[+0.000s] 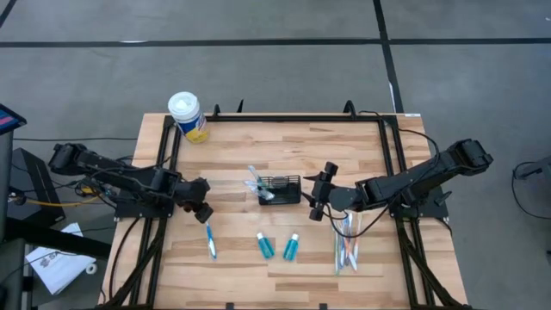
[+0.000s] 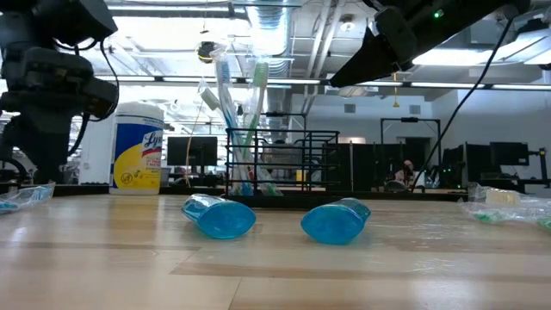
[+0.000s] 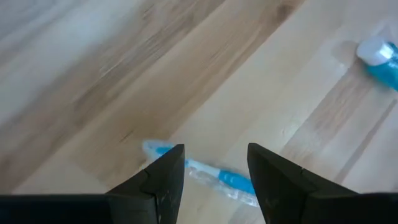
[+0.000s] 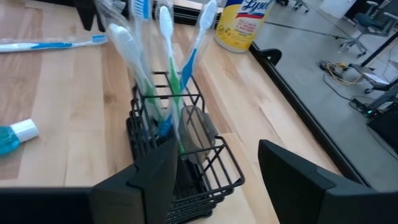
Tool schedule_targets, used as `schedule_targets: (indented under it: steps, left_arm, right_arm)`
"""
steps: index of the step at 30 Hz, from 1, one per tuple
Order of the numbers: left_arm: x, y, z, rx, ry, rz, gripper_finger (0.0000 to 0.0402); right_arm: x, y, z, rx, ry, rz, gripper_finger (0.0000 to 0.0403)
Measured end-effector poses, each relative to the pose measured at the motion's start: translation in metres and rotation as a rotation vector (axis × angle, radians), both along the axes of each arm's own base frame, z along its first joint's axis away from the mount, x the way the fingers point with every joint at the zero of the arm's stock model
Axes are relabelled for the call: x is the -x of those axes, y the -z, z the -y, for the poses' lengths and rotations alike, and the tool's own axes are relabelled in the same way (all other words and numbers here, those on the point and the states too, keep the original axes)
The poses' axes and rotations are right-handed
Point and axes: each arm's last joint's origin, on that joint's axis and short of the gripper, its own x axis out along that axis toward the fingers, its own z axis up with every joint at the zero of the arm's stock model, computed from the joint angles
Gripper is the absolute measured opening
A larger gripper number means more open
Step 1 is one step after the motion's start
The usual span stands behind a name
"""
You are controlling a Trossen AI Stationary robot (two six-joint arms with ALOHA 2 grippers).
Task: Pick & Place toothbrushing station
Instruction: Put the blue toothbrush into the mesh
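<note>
The toothbrushing station, a small black wire basket [image 1: 282, 189] [image 4: 186, 168], stands mid-table with several toothbrushes [image 4: 163, 56] upright in it. A wrapped blue toothbrush [image 1: 210, 240] [image 3: 214, 175] lies flat on the table at the near left. My left gripper [image 1: 203, 207] [image 3: 216, 150] hangs open just above its far end, pointing steeply down, touching nothing. Two teal tubes [image 1: 264, 246] [image 1: 291, 247] lie on their sides near the front. My right gripper [image 1: 318, 198] [image 4: 217, 148] is open just right of the basket, aimed at it, clear of the wire.
A white-lidded canister with a yellow label [image 1: 188, 116] stands at the far left corner. More wrapped toothbrushes [image 1: 346, 245] lie at the near right, under my right arm. Black frame rails [image 1: 164, 155] run along the table's edges. Bare wood lies between the basket and the tubes.
</note>
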Motion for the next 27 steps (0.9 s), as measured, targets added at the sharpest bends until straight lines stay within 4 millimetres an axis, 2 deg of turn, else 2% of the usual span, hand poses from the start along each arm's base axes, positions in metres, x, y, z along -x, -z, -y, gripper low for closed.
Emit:
schedule_targets:
  steps: [7,20,27]
  left_arm:
    - [0.014,0.006,-0.002,-0.005,-0.053,-0.160,0.0170]
    - [0.005,0.005,-0.001,0.020,-0.084,-0.099,0.0170]
    - [-0.002,0.021,0.000,-0.008,-0.082,-0.219,0.0170]
  right_arm:
    - [-0.001,0.001,0.003,-0.014,-0.012,-0.009,0.0214]
    - [-0.001,0.001,0.005,-0.017,-0.010,-0.011,0.0214]
    - [-0.001,0.002,0.004,-0.034,-0.024,-0.021,0.0214]
